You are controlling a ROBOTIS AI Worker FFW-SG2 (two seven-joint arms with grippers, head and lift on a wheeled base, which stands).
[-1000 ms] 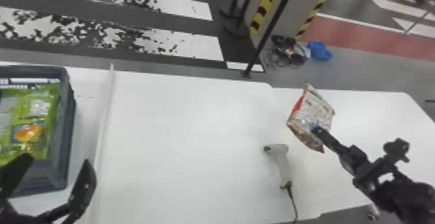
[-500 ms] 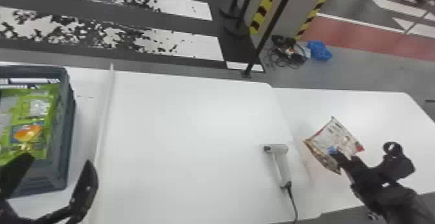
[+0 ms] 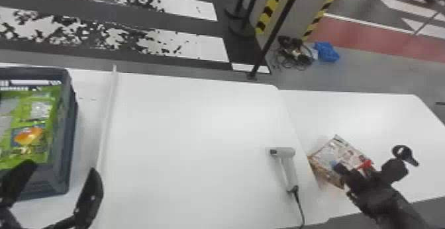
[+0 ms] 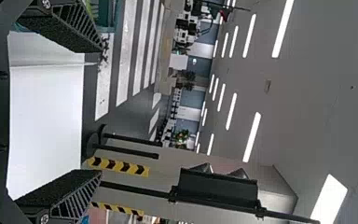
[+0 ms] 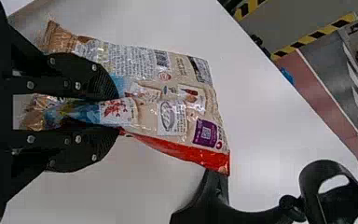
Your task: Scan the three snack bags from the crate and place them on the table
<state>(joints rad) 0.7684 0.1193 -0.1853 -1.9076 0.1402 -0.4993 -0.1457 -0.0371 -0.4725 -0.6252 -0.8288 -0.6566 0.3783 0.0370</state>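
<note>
Two white tables met side by side, the main one (image 3: pixel 198 129) in front and a second (image 3: pixel 364 109) on the robot's right. Nearest on the left, the left gripper (image 3: pixel 63 168) was noted in the head view by the near side of the crate (image 3: pixel 73 125); its fingers stood wide apart with nothing between them, as the left wrist view confirmed. On the right, the right gripper (image 3: pixel 340 169) was releasing a snack bag (image 3: pixel 344 154) over the second table; contact with the surface could not be determined. The right wrist view recorded the fingers parting around a crumpled end, with printed panels, a purple patch and a red edge beyond. A black ring-topped piece (image 3: pixel 404 155) stood near the bag. The scanner (image 3: pixel 289 170) lay on the main table near its right edge, cord attached. Green bags (image 3: pixel 33 112) were in the crate. Farther off, the head view gave a blue bundle (image 3: pixel 327 51) on the floor beside tangled cables (image 3: pixel 296 51); the left wrist view gave ceiling lights (image 4: pixel 251 137).
</note>
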